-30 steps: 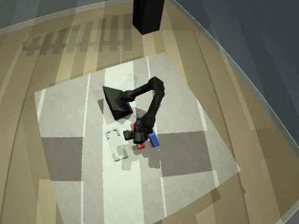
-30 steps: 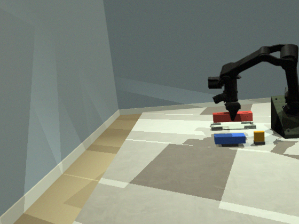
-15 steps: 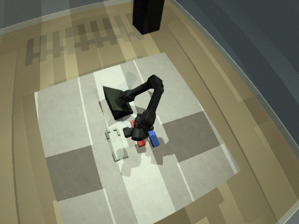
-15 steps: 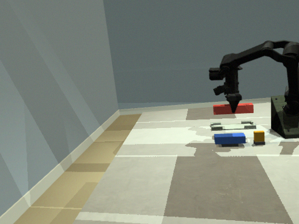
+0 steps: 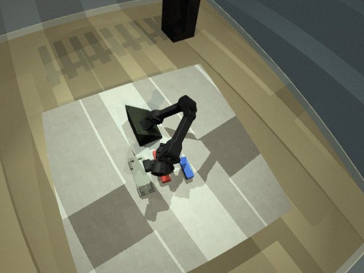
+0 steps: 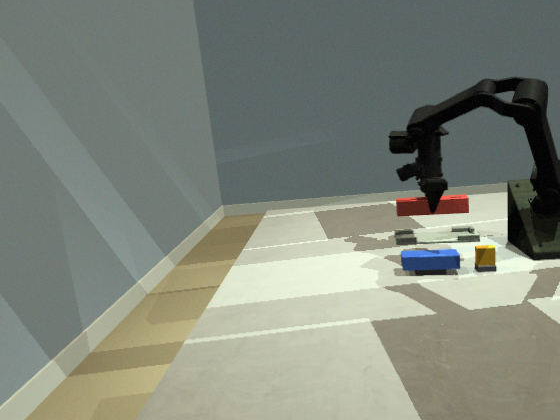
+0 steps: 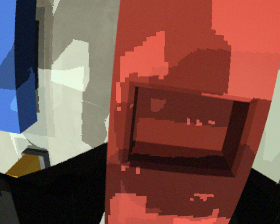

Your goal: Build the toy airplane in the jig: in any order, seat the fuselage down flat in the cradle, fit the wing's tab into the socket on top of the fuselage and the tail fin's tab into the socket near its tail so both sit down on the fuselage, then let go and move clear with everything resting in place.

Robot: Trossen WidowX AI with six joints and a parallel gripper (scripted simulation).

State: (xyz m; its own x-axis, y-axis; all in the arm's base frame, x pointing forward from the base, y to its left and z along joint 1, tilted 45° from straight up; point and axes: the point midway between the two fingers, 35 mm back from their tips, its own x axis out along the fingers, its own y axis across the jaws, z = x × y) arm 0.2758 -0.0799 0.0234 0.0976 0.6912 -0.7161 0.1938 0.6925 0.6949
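Single black six-joint arm (image 5: pixel 186 125) (image 6: pixel 505 103) arching up from its mount, bending sharply at the elbow and reaching outward. Forearm sloping down to the wrist. Black wrist section (image 5: pixel 166 157) (image 6: pixel 429 154) hanging near upright, small dark blocks jutting from its side. Black parallel-jaw gripper (image 6: pixel 434 207) (image 7: pixel 169 156) pointing straight down, raised above the surface, its tapering fingers closing on the long red block, one on each side, gripping it level.
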